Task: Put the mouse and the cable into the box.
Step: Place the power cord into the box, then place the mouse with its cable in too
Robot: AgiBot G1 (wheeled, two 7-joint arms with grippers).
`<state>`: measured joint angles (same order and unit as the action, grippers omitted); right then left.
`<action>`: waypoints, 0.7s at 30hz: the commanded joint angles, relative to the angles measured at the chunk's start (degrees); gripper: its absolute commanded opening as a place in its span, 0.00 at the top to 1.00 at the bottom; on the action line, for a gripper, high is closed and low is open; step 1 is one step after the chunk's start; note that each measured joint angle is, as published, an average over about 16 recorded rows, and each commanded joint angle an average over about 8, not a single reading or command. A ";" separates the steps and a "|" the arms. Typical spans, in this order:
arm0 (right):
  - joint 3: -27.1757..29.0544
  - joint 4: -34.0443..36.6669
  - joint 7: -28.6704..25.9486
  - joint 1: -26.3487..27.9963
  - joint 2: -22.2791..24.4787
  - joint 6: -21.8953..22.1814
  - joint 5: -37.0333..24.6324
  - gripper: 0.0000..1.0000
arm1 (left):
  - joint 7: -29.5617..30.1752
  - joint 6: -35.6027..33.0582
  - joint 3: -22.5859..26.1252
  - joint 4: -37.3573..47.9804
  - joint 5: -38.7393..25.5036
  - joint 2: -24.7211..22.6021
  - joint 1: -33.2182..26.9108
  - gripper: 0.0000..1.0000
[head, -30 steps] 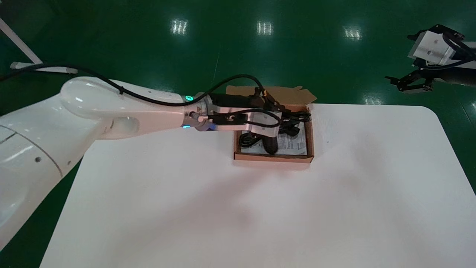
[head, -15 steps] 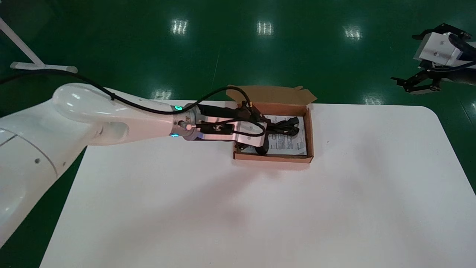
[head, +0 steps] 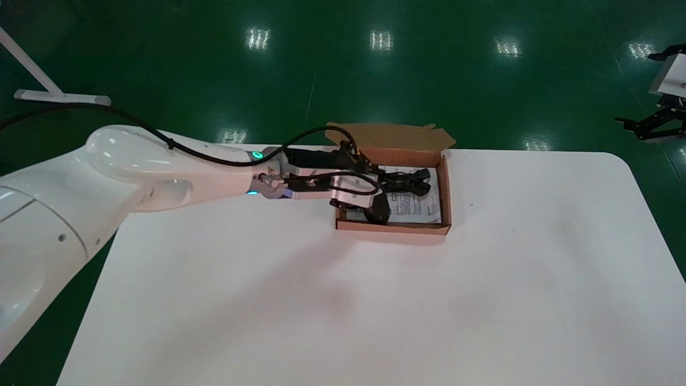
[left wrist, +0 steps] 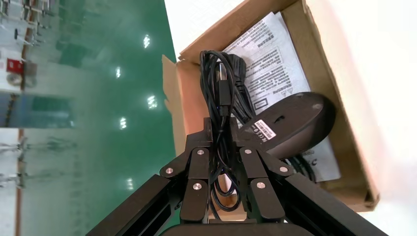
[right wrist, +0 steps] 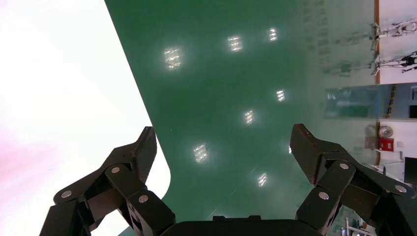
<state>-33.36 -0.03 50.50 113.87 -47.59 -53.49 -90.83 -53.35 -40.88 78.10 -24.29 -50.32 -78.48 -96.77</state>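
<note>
A brown cardboard box (head: 394,228) (left wrist: 319,64) stands open at the table's far edge, its flap folded back. Inside it a black mouse (head: 378,209) (left wrist: 295,123) lies on a printed leaflet (head: 415,206) (left wrist: 275,64). A bundled black cable (head: 410,182) (left wrist: 221,83) hangs over the box's inner part, its USB plug pointing away from the wrist. My left gripper (head: 378,172) (left wrist: 222,129) is shut on the cable, just above the box's left side. Far off to the right, over the floor, my right gripper (head: 643,128) (right wrist: 223,142) is open and holds nothing.
The white table (head: 375,300) stretches wide in front of the box, with a rounded far right corner (right wrist: 162,172). Green floor surrounds it. A white stand foot (head: 59,97) lies on the floor at the far left.
My left gripper has drawn back to the left and lowered, still holding the cable over the box. The right arm has swung farther right, nearly out of the head view.
</note>
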 commanded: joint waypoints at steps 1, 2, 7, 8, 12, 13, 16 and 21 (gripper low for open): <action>-0.02 0.00 0.01 0.00 0.05 -0.03 -0.03 0.00 | -0.25 0.32 0.34 -0.19 -0.05 0.00 0.00 0.00; -0.01 0.01 0.02 -0.01 0.05 -0.04 -0.02 0.00 | -0.34 0.44 0.48 -0.27 -0.08 0.01 0.00 0.00; 0.03 0.03 0.02 -0.08 -0.02 -0.05 0.03 0.00 | -0.29 0.48 0.50 -0.33 -0.16 0.01 -0.05 0.00; 0.03 0.03 0.02 -0.08 -0.02 -0.05 0.03 0.00 | -0.27 0.46 0.48 -0.32 -0.16 0.01 -0.05 0.00; 0.04 0.03 0.02 -0.09 -0.04 -0.05 0.04 0.00 | -0.19 0.36 0.34 -0.26 -0.16 0.01 -0.06 0.00; 0.04 0.03 0.02 -0.09 -0.04 -0.05 0.04 0.00 | -0.18 0.33 0.31 -0.24 -0.16 0.01 -0.06 0.00; 0.04 0.03 0.02 -0.09 -0.05 -0.05 0.05 0.00 | -0.12 0.27 0.21 -0.19 -0.16 0.01 -0.07 0.00; 0.04 0.03 0.01 -0.09 -0.08 -0.04 0.06 0.00 | -0.05 0.12 0.05 -0.11 -0.16 0.01 -0.07 0.00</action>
<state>-33.30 -0.10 50.43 113.71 -47.64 -53.57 -90.71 -53.24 -40.88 78.00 -24.56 -50.46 -78.35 -96.74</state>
